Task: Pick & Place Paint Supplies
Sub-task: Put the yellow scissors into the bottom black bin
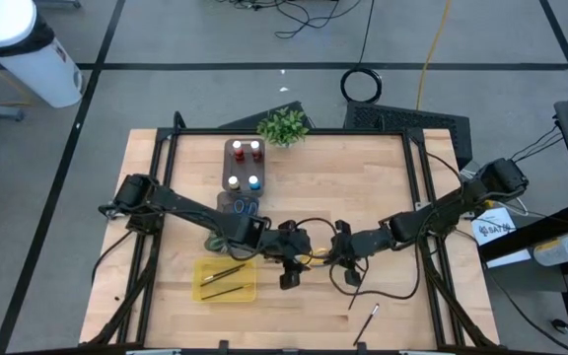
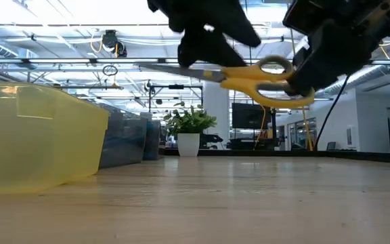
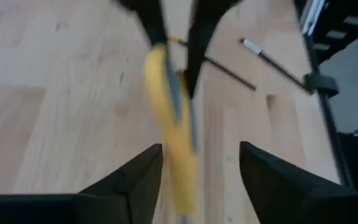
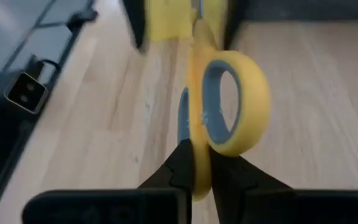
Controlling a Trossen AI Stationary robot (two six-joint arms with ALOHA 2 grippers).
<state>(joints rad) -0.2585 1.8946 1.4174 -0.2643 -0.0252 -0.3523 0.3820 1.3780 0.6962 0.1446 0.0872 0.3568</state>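
Yellow-handled scissors (image 4: 219,106) fill the right wrist view, one handle loop pinched between the right gripper's (image 4: 202,165) dark fingers, which are clamped together on it. Low view: scissors (image 2: 249,76) hang level in the air above the wooden table (image 2: 249,203), blades pointing left, handles to the right. Right gripper (image 2: 303,81) grips the handle end; left gripper (image 2: 205,51) sits over the blade end. Left wrist view: left gripper (image 3: 197,168) fingers stand apart, one on each side of the yellow scissors (image 3: 169,143), not touching them.

High view: both arms meet near the table's centre, left gripper (image 1: 290,258) and right gripper (image 1: 335,250) close together, a sliver of yellow between them.

Containers:
- Yellow rectangular tray (image 1: 201,286), near-left of the table, just left of the grippers. Holds two thin dark brushes (image 1: 227,273), lying roughly side by side. The same tray (image 2: 39,139) is translucent in the low view; contents not readable there.
- Dark grey organiser tray (image 1: 232,168), far centre-left. Holds four small paint bottles: two red-capped (image 1: 237,151), white-capped (image 1: 255,146), blue-capped (image 1: 253,182). A pair of blue-handled scissors (image 1: 244,206) lies at its near end.

Loose on the table: two more brushes (image 1: 367,321), one near-right and one under the right gripper, well apart from both trays. Small potted plant (image 1: 283,126) at the far edge.
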